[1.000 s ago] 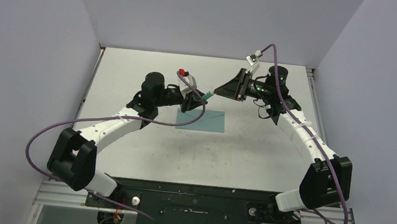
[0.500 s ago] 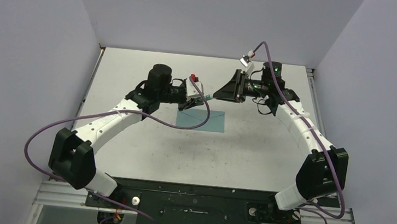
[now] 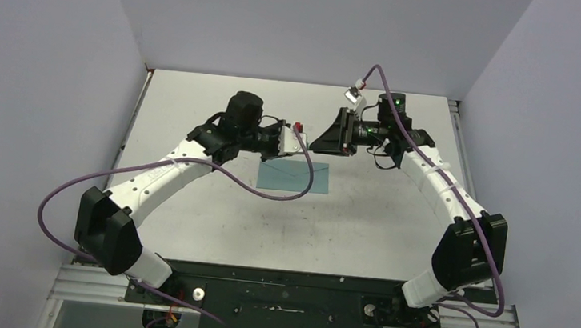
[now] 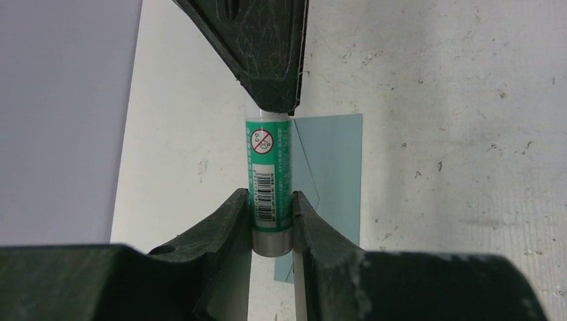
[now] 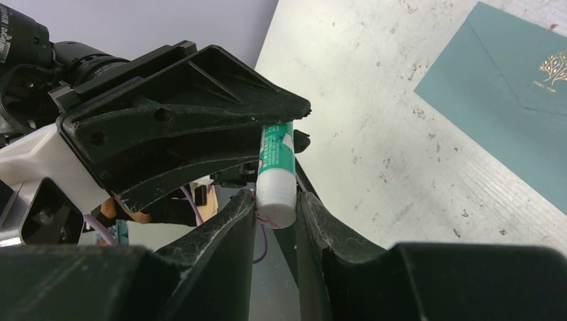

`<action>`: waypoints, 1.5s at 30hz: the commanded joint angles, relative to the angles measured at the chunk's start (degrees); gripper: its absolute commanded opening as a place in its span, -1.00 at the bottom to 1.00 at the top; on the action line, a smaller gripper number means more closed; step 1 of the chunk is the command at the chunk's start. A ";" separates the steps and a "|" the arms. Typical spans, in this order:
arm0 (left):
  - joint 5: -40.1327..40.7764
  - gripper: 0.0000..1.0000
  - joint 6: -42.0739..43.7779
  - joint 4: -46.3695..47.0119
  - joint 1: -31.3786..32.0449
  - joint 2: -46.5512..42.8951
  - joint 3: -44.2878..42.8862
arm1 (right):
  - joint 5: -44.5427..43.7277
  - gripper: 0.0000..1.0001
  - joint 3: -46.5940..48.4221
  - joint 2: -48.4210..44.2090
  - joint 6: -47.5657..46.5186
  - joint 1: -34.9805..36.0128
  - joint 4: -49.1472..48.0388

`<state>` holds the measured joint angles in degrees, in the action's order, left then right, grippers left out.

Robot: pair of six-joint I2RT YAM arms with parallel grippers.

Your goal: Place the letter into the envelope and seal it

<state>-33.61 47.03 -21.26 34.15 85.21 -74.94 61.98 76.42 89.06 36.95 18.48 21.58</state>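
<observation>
Envelope point(image 5: 508, 87) lies flat, teal, gold-crested; left gripper point(image 4: 272, 214) and right gripper point(image 5: 276, 204) clamp glue tube point(image 4: 269, 160)

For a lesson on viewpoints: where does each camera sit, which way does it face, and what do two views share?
Top external: above and behind the robot, looking down at the table; left arm and right arm show whole.
Left wrist: on the left arm, looking along its fingers at the tube they clamp.
Right wrist: on the right arm, looking along its fingers at the tube's cap, left gripper beyond.
Shared: both wrist views show tube and envelope.
</observation>
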 commanded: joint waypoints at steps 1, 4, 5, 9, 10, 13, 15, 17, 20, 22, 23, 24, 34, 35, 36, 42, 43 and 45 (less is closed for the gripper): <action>-4.02 -1.00 1.32 7.28 3.97 -0.73 -3.38 | 2.45 -0.89 -1.35 2.46 2.84 3.08 -0.91; -4.23 -1.00 1.84 8.67 5.10 -0.13 -4.18 | 2.14 -0.89 -1.46 3.32 2.68 3.52 0.48; -4.19 -1.00 1.99 8.64 5.39 0.12 -4.77 | 1.96 -0.89 -1.45 3.56 2.69 3.57 0.91; -3.98 -1.00 3.31 9.00 6.73 0.55 -5.70 | 1.09 -0.89 -1.89 4.34 2.97 3.83 1.84; -3.56 -1.00 3.94 9.00 7.25 0.43 -5.78 | 1.02 -0.89 -2.08 4.37 3.22 3.84 1.86; -4.22 -1.00 4.55 8.78 8.75 0.63 -7.02 | 0.79 -0.89 -2.43 4.24 3.96 3.98 1.28; -5.21 -1.00 4.48 8.95 9.56 1.13 -7.83 | 1.06 -0.89 -2.59 4.28 5.23 4.12 -0.47; -5.64 -1.00 4.23 9.53 10.15 1.70 -8.32 | 1.40 -0.89 -2.75 4.26 5.76 4.27 -1.31; -7.86 -1.00 2.57 11.58 10.27 2.46 -8.76 | 1.56 -0.89 -3.56 4.28 6.25 4.36 -1.94; -8.97 -1.00 1.20 13.12 10.53 2.74 -8.82 | 1.72 -0.89 -3.86 4.28 6.58 4.33 -2.44; -9.48 -1.00 0.59 13.93 10.60 2.92 -8.82 | 1.78 -0.89 -3.91 4.39 6.68 4.37 -2.55; -9.99 -1.00 -0.02 14.75 10.81 2.99 -8.76 | 1.73 -0.89 -3.98 4.54 6.80 4.28 -2.59; -11.52 -1.00 -3.66 20.38 11.93 4.45 -9.38 | 2.09 -0.89 -5.14 6.71 7.30 4.69 -2.51; -11.05 -1.00 -4.06 20.39 11.80 4.39 -8.86 | 1.91 -0.89 -5.14 6.74 7.38 4.52 -2.39; -10.71 -1.00 -4.99 21.35 11.42 4.29 -8.15 | 1.47 -0.89 -4.98 6.65 7.06 4.28 -2.00; -8.87 -1.00 -21.49 32.02 5.49 1.54 3.78 | -6.74 -0.71 -0.50 3.72 1.00 -0.38 5.40; -7.98 -1.00 -23.57 32.78 4.81 1.03 6.54 | -7.99 -0.65 -0.13 2.83 0.39 -1.12 5.46; -6.71 -1.00 -26.71 33.74 3.57 -0.02 9.86 | -10.07 -0.48 0.44 1.48 -0.64 -2.62 5.89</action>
<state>-29.50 31.75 -9.98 37.50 90.54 -68.53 58.46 74.24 93.19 39.64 16.03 27.35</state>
